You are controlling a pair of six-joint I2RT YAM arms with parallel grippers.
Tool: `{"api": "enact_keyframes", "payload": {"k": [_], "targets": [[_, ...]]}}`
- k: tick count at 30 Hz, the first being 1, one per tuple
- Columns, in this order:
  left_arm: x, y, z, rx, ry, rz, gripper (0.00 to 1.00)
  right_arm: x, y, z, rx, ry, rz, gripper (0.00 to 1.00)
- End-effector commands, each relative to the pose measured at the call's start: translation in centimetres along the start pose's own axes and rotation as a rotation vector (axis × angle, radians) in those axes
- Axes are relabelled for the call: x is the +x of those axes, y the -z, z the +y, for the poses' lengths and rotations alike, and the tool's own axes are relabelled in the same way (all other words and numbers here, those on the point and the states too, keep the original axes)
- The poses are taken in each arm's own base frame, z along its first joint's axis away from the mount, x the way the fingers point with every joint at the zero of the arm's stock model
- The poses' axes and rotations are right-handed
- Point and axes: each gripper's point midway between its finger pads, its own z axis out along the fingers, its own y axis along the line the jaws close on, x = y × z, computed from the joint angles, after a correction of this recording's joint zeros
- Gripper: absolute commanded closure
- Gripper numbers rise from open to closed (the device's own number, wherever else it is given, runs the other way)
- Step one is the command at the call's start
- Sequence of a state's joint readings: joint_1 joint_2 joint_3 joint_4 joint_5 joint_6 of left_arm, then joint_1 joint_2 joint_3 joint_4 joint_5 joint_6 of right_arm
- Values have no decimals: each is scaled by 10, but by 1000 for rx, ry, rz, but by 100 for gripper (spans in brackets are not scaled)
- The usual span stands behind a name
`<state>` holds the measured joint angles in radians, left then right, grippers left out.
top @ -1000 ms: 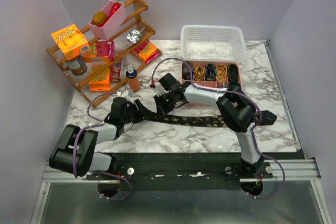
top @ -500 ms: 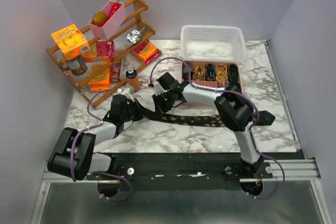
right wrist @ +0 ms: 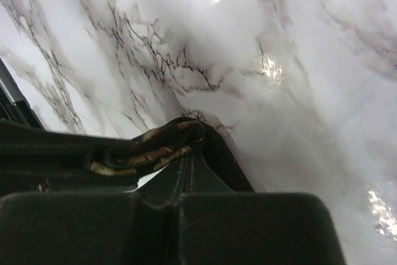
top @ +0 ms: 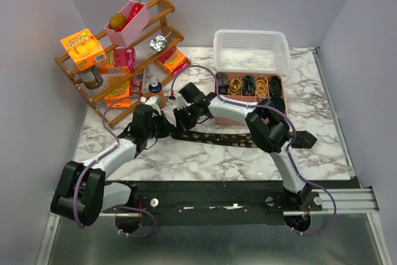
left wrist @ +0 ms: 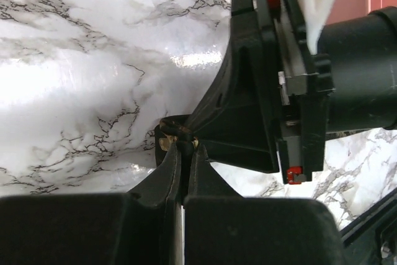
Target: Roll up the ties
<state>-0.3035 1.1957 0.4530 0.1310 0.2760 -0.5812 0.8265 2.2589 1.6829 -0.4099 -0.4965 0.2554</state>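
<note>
Presently the marble counter (top: pixel 205 162) carries one unrolled tie (top: pixel 248 140). Its long axis runs left to right, roughly parallel to the near edge. The broad end lies out past the elbow of the right arm (top: pixel 267 130), and the narrow end sits at centre-left. Both arms meet at that narrow end. The left arm (top: pixel 121 148) reaches in from the left and the right arm folds back along the strip, so the loose length trails to the right of both. Bare counter shows on the near side of the tie. On the far side stand a wooden rack (top: pixel 162 5), a pink tray (top: pixel 245 98) holding rolled coils (top: pixel 236 84), and a bottle (top: pixel 155 93) close behind the meeting point, so room there is tight. The left fingers (left wrist: pixel 169 172) are closed to a slit, with a scrap of gold-patterned fabric nipped at the tips. The right fingers (right wrist: pixel 211 175) are likewise closed, on a folded bunch of the same end. In the inspector's judgement the roll has barely begun, and winding must travel rightward along the axis, away from the bottle.
</note>
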Motion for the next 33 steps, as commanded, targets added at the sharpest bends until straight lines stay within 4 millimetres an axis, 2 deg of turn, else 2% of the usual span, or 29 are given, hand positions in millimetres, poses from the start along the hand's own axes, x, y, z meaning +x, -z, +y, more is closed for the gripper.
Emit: {"api": "enact_keyframes", "payload": {"k": [1,2,3,4,11,21,23,24,33], "targets": [[-11,3,-10,-61,-70,-13,100,6,-13,-1,-16,-19,38,99],[-10,3,-15,-64,-89,-9,100,6,-14,0,-20,-22,40,99],[-5,2,-12,-94,-94,11,100,4,-13,1,-26,-23,37,99],[-11,1,-14,-108,-104,-3,100,4,-14,2,-29,-24,36,99],[-4,-6,-12,-148,-126,31,100,-2,-10,9,-56,-19,27,99],[-4,-3,-6,-190,-131,45,100,1,-8,12,-70,-14,34,99],[-10,0,1,-248,-131,27,100,-1,-3,13,-58,-2,25,99],[-7,3,8,-290,-122,45,100,-2,-2,11,-42,5,18,99],[-18,25,27,-440,-144,16,100,-29,34,24,7,60,-71,99]]}}
